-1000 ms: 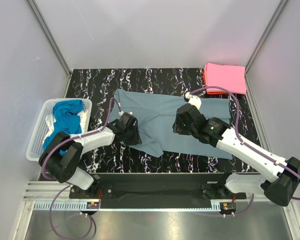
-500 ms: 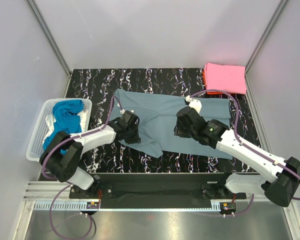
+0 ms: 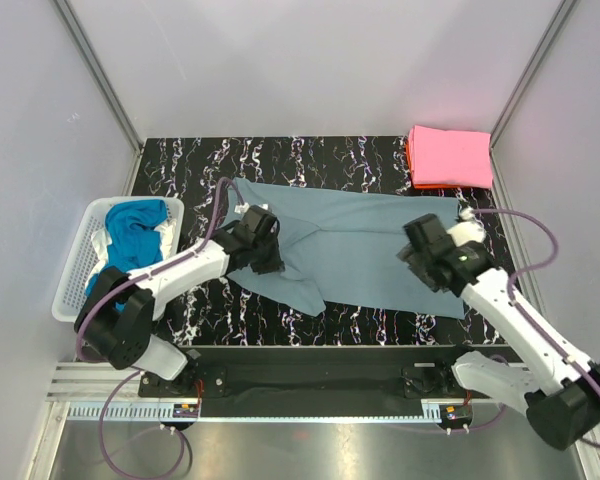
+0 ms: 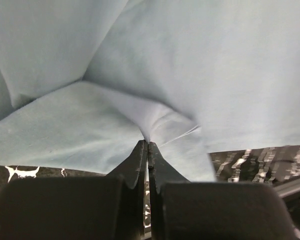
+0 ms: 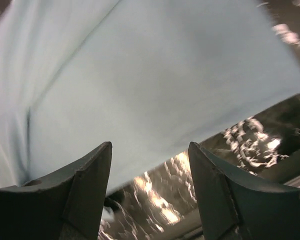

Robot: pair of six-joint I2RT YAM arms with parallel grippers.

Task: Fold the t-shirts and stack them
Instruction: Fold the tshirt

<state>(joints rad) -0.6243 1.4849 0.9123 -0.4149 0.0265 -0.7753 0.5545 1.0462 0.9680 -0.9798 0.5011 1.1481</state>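
At left we see a teal t-shirt (image 3: 135,228) in the white basket (image 3: 75,275); our left gripper (image 4: 148,147) pinches a fold of the grey-blue t-shirt (image 3: 370,250) spread on the table (image 3: 310,155), our right gripper (image 5: 150,147) gapes wide over its right part, and a folded pink t-shirt (image 3: 450,155) lies far right

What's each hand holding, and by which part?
Left hand: shut on a pinched fold of the grey-blue t-shirt near its left-side edge. Right hand: open over the shirt, holding nothing.
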